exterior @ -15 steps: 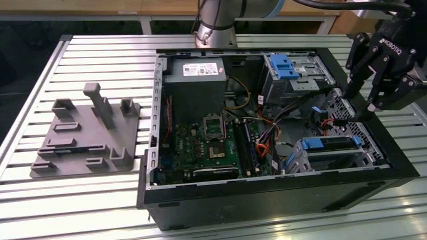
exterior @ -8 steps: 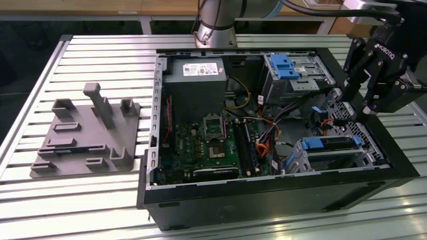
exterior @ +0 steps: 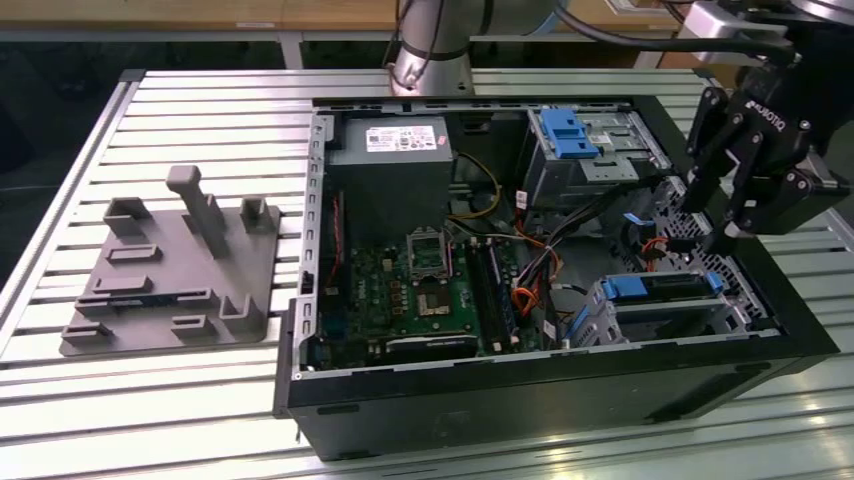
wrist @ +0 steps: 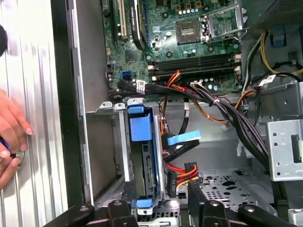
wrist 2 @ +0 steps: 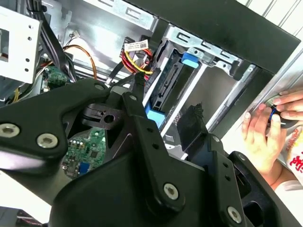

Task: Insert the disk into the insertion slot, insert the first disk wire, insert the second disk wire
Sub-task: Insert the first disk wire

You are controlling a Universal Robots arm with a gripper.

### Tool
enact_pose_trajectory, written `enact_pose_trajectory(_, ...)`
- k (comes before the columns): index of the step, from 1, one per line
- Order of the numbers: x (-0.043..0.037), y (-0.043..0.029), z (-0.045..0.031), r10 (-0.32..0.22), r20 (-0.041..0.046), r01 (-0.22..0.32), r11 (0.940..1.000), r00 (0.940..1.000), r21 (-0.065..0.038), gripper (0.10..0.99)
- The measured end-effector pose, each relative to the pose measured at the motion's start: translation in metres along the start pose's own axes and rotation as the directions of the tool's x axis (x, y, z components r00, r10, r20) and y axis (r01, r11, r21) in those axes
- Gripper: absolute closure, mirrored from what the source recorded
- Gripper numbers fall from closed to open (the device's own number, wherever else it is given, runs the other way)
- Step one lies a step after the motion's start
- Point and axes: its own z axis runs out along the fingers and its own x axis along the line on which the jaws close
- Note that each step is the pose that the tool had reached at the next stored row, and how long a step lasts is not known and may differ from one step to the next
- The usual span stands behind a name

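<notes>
Gripper, at the exterior view's upper right, jaws parted and empty, hangs above the disk, seated in the insertion slot at that view's lower right. A hand lies just outside the computer case.

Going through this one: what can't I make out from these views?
- One end of the disk: first wrist view, covered by the open hand and cut by the edge.
- Whether the blue plug is seated: first wrist view, its joint is hidden by the slot wall.
- What the person's fingers hold: second wrist view, they cover it; first wrist view, the edge cuts it.
</notes>
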Motion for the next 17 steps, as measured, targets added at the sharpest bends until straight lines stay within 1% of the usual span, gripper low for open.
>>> enact_pose_trajectory(5,-0.0103,0.0009,0.0081,0.000,-0.0001,0.000,1.0000,1.0000,0.000,0.529)
enact_pose_trajectory(7,-0.0137,0.0012,0.0114,0.000,-0.0031,0.000,1.0000,1.0000,0.000,0.529)
enact_pose_trajectory(9,-0.0145,0.0012,0.0146,0.000,-0.0102,0.000,1.0000,0.9999,0.001,0.529)
enact_pose_trajectory(13,-0.0152,0.0011,0.0181,0.001,-0.0368,-0.001,1.0000,0.9993,0.004,0.529)
enact_pose_trajectory(14,-0.0157,0.0011,0.0190,0.001,-0.0441,-0.001,1.0000,0.9990,0.005,0.545)
enact_pose_trajectory(15,-0.0162,0.0012,0.0202,0.001,-0.0483,-0.001,1.0000,0.9988,0.006,0.612)
enact_pose_trajectory(16,-0.0168,0.0012,0.0212,0.001,-0.0501,-0.001,1.0000,0.9987,0.005,0.612)
enact_pose_trajectory(17,-0.0177,0.0012,0.0216,0.001,-0.0516,-0.001,1.0000,0.9987,0.004,0.678)
